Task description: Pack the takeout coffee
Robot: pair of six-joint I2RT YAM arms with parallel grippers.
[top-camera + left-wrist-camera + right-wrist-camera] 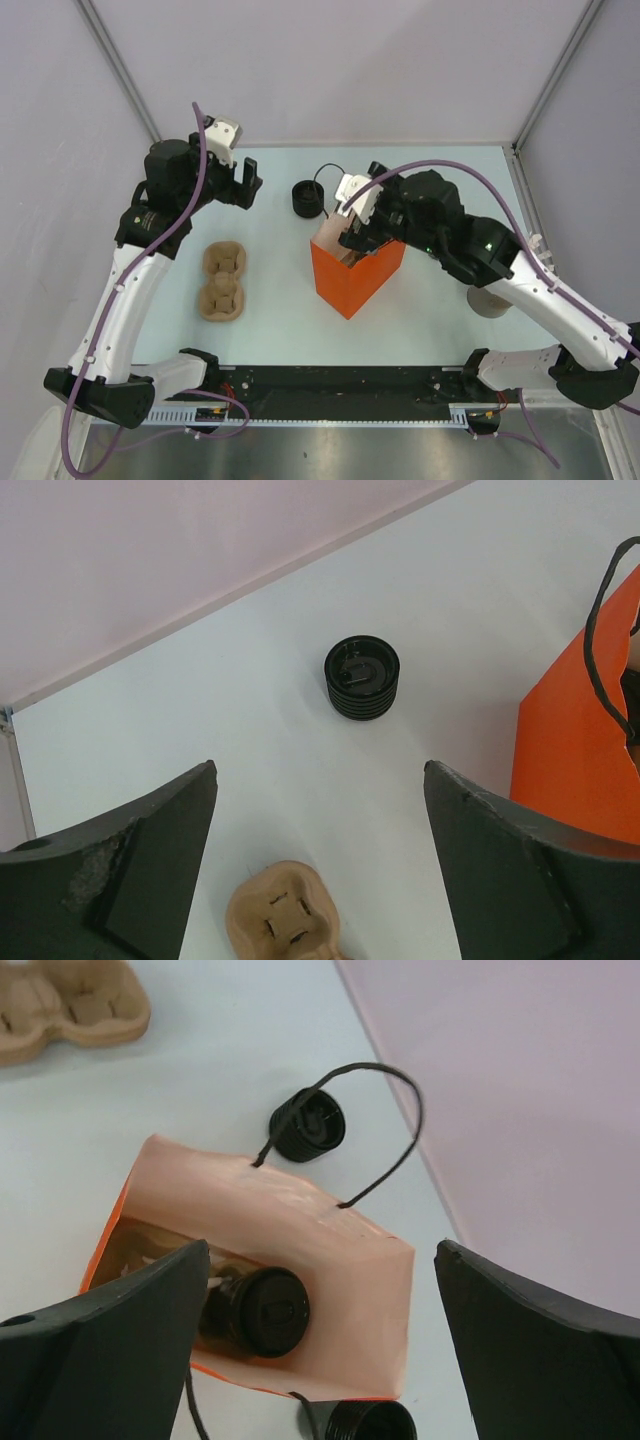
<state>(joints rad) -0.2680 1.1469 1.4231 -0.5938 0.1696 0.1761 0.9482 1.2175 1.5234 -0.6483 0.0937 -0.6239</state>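
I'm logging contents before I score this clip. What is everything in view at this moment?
table: one, pale, under everything
bag: one, orange with black cord handles, standing open mid-table
cups: three, black; one inside the bag, one on the table beyond the bag, one beside the bag at the bottom edge of the right wrist view
cup tray: one, brown pulp, empty, left of the bag
tub: one, grey, right side, partly hidden by the right arm
left end effector: black, open, empty, above the table's far left
right end effector: black, open, above the bag's mouth
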